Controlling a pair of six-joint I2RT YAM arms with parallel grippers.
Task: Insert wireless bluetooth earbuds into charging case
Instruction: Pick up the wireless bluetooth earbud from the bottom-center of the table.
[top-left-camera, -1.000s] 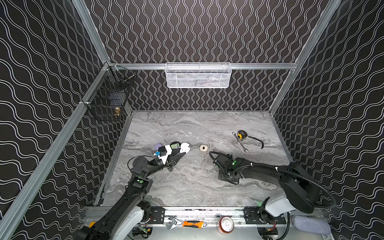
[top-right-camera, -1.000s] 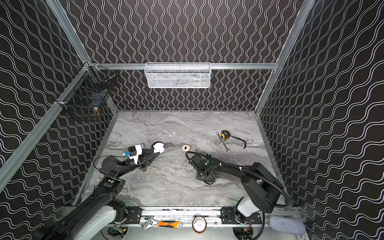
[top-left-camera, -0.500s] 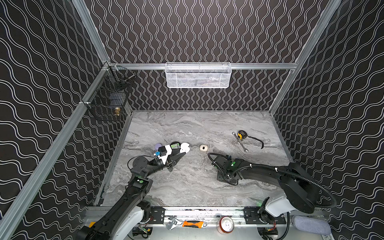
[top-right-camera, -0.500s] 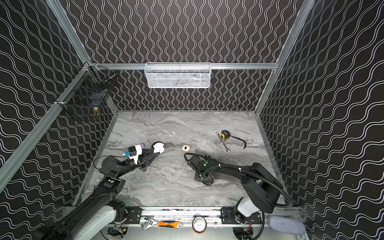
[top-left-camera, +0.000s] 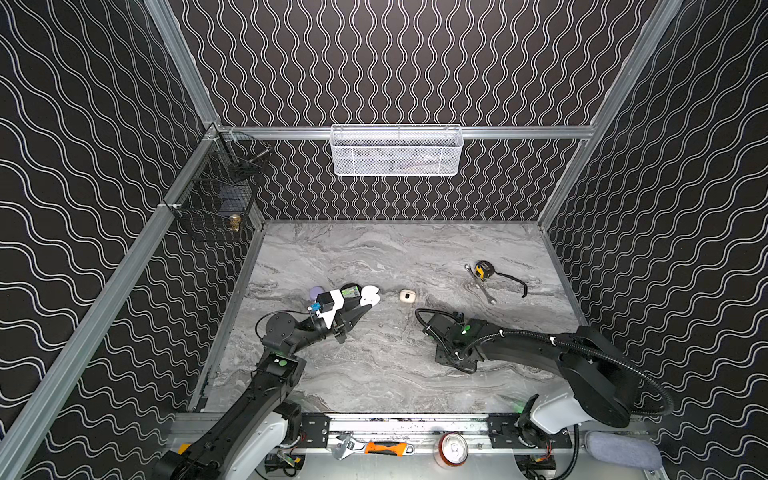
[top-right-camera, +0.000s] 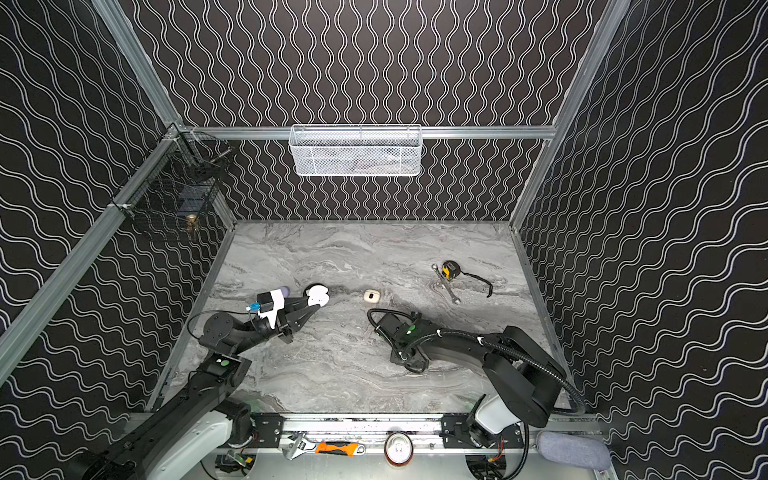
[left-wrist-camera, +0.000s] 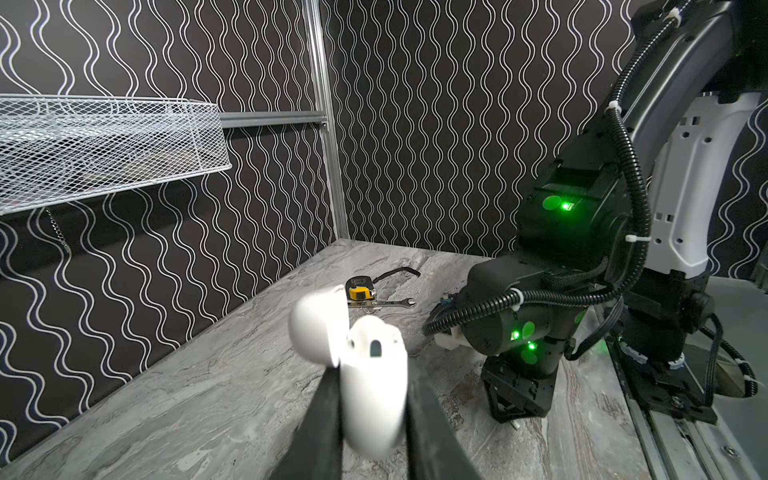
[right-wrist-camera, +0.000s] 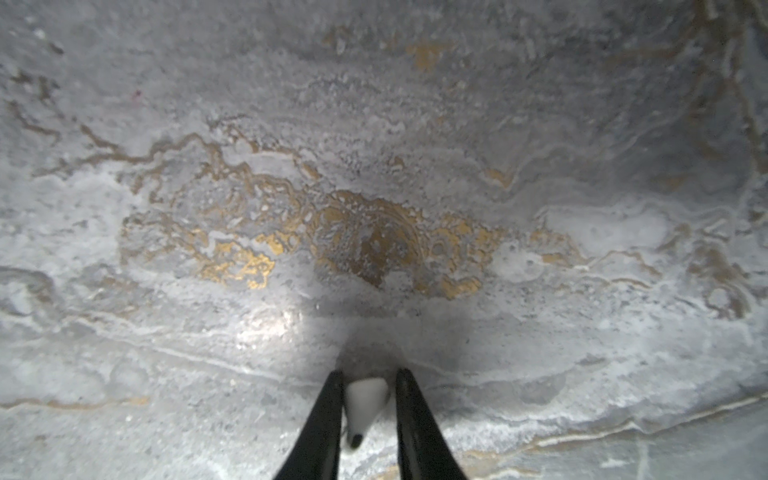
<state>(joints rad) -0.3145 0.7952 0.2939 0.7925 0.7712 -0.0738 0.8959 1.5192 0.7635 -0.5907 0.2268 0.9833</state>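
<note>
Beneath the right wrist camera only, right pincer (right-wrist-camera: 369, 376) pinches an earbud (right-wrist-camera: 365, 400); left pincer (left-wrist-camera: 374, 368) clamps case (left-wrist-camera: 374, 407).

The walls (top-left-camera: 395, 62) are black with white wavy lines. The tabletop (top-left-camera: 374, 386) is grey with pale swirls and gold-brown patches. The far mesh metal basket (top-left-camera: 395, 151) is white; the left wire basket (top-left-camera: 210, 205) is black. The open rounded plastic charging case (left-wrist-camera: 374, 395) is white, like the tiny plastic earbud (right-wrist-camera: 363, 397). The little square case (top-left-camera: 407, 296) is cream, the tape measure (top-left-camera: 482, 271) yellow and black.
</note>
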